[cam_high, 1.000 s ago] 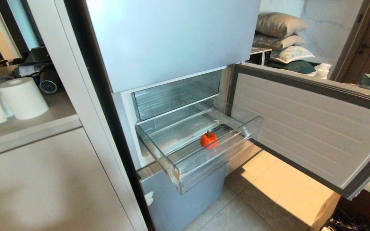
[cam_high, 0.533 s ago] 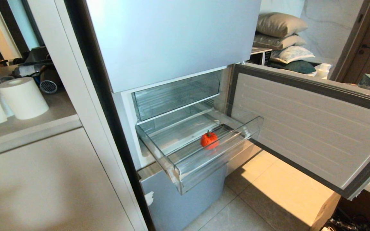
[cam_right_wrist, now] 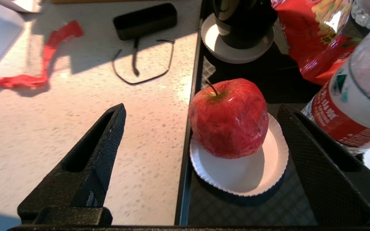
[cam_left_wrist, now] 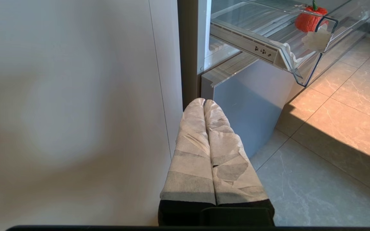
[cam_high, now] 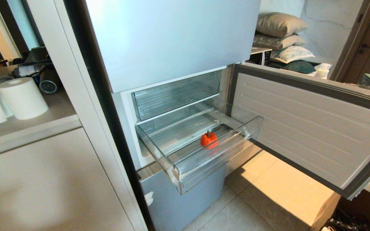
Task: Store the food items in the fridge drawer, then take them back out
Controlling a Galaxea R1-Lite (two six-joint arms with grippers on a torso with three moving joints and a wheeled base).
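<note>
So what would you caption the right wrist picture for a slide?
The right hand, open, hovers over a red apple on a white paper plate, beside a water bottle.

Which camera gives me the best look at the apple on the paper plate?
The right wrist view: the apple sits close and whole on its paper plate, between the open fingers of the right tool. The head and left wrist views do not show it at all.
</note>
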